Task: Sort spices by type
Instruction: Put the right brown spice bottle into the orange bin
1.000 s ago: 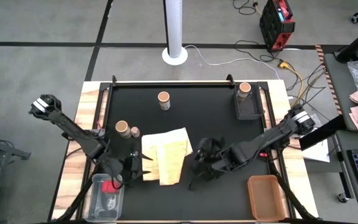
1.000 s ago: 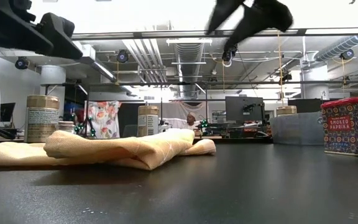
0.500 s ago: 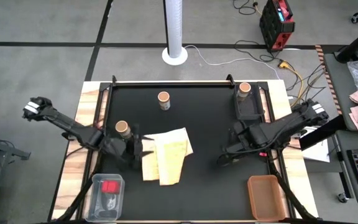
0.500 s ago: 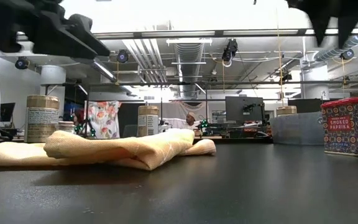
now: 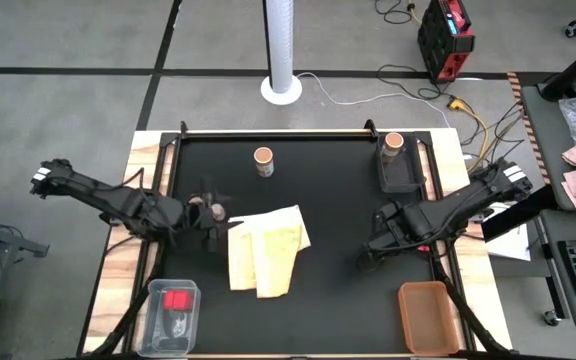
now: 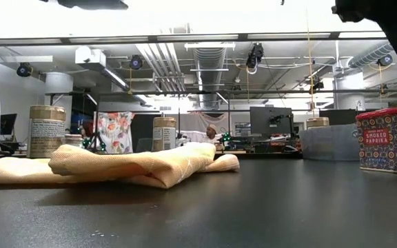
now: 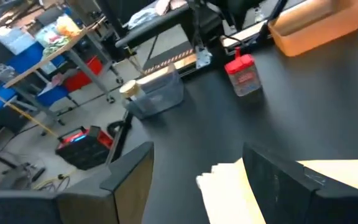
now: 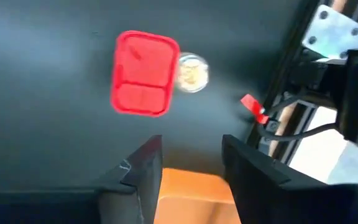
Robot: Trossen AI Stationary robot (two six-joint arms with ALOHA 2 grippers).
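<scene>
From above I had the right gripper (image 5: 368, 256) open over a red tin (image 8: 145, 73), the left gripper (image 5: 208, 207) open by a jar (image 5: 197, 203); right wrist showed the tin beneath parted fingers, so next: descend, clench.

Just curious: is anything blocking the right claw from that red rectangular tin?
Nothing visible does. The right gripper, open, looks down on the red rectangular tin with nothing between them; a tiny pale round jar sits beside the tin, not over it.

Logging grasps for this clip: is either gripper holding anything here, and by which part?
Nothing is held: the left gripper and right gripper both show empty, open fingers.
</scene>
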